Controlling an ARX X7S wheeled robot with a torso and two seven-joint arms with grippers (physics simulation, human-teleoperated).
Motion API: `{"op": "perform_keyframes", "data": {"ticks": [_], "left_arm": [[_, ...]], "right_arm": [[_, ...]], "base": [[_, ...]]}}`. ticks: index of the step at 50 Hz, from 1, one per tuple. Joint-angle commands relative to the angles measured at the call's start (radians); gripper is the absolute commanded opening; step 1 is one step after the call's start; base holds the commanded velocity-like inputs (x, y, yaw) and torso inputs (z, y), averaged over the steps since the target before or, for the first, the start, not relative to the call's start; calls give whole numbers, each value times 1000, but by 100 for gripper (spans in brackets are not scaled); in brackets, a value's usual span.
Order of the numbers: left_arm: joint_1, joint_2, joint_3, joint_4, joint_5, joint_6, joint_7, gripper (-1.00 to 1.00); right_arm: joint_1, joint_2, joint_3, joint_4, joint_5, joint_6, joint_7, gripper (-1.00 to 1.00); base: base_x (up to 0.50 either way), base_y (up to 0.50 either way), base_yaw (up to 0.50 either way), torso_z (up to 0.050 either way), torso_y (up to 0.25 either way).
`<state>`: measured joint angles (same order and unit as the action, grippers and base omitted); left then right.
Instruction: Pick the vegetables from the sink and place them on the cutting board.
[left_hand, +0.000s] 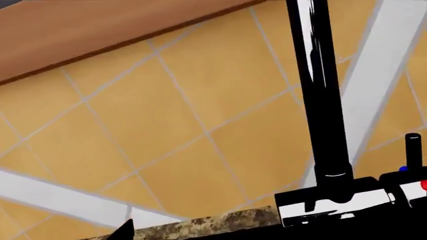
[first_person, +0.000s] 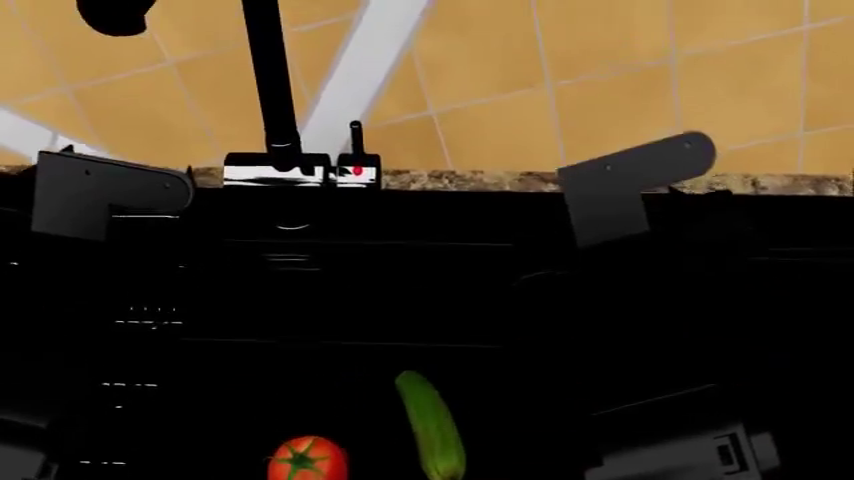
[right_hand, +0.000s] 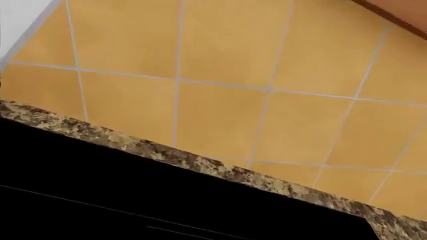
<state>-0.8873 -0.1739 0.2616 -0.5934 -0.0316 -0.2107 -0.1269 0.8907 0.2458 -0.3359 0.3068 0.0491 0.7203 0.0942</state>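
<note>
In the head view the sink (first_person: 534, 300) is a deep glossy black basin that fills most of the picture. The red tomato (first_person: 307, 461) with its green stem star lies at the near edge. The dark-green cucumber (first_person: 431, 427) lies just right of it, apart from it. The cutting board is out of view. My left arm's grey bracket (first_person: 96, 192) and my right arm's grey bracket (first_person: 635, 182) hang over the far part of the basin, well beyond both vegetables. The jaws are lost against the black. One dark fingertip (left_hand: 125, 231) shows in the left wrist view.
The black faucet (first_person: 271, 80) rises from a chrome base (first_person: 296, 171) on the speckled granite rim (first_person: 467, 181), with an orange tiled wall behind. The faucet also shows in the left wrist view (left_hand: 320, 100). The right wrist view shows the granite rim (right_hand: 200, 165) and tiles.
</note>
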Motion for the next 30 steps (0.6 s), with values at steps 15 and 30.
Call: {"op": "perform_keyframes", "data": {"ticks": [15, 30], "left_arm": [[154, -312, 146, 437, -149, -152, 556, 100], [112, -493, 211, 682, -362, -345, 937, 100]], "right_arm": [[103, 359, -389, -429, 154, 324, -719, 100], [272, 475, -566, -561, 175, 468, -938, 100]], "base": [[289, 0, 0, 0, 0], [17, 0, 0, 0, 0]]}}
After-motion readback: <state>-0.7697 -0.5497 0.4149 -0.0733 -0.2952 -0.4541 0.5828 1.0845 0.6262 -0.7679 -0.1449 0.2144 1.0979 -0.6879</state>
